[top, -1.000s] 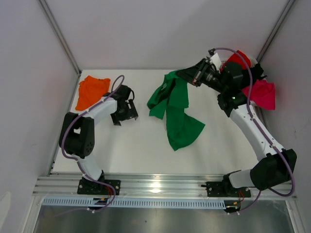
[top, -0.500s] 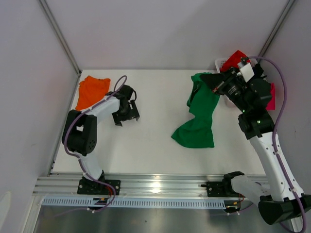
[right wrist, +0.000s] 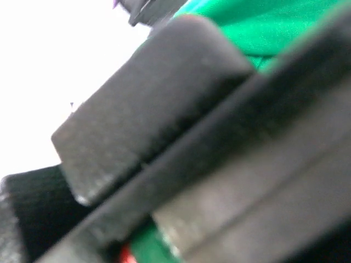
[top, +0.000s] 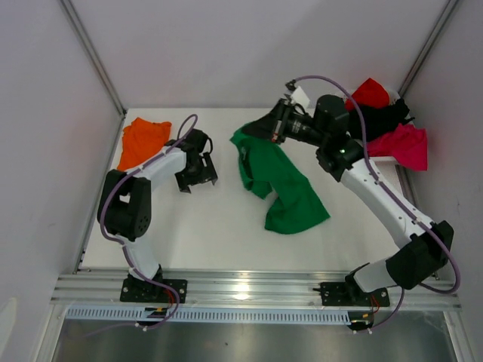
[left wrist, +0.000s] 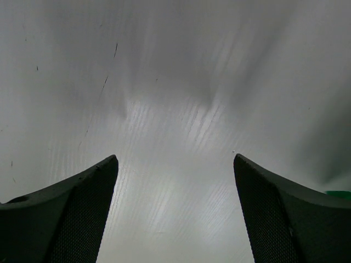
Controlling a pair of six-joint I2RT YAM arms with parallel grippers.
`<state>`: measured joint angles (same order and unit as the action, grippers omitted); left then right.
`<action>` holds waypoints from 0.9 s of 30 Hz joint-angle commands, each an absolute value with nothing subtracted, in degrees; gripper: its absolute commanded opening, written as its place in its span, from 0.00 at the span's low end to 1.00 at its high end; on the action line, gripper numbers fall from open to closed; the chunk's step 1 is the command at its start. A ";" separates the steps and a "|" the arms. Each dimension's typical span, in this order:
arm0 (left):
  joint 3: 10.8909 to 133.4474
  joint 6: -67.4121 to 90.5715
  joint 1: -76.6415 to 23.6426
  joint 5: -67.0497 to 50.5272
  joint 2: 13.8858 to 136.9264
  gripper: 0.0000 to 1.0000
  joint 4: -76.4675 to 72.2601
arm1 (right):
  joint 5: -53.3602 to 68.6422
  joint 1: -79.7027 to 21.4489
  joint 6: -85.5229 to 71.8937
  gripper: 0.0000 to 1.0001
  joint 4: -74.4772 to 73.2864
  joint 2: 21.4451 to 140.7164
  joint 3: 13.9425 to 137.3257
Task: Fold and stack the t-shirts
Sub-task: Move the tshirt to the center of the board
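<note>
Right gripper (top: 262,130) swings back left: half a second ago it sits by the back-right pile, now it is further left than a second ago. The green t-shirt (top: 275,177) goes with it, from right of centre back to mid-table, and now trails from the gripper toward the near right with its lower end on the table. The right arm's elbow (top: 423,253) pulls up out of the bottom-right corner, and the red t-shirt (top: 371,92) and magenta t-shirt (top: 406,143) show fully again.
</note>
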<state>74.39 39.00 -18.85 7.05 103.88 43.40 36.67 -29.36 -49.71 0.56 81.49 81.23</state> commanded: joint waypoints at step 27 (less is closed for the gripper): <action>74.79 39.20 -19.60 4.57 105.47 0.88 41.04 | 12.05 -18.82 -48.35 0.00 -6.23 64.95 60.40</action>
<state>74.65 39.03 -19.00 5.13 105.03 42.06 23.31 -20.86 -53.45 1.06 66.08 64.69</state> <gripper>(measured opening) 0.879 0.033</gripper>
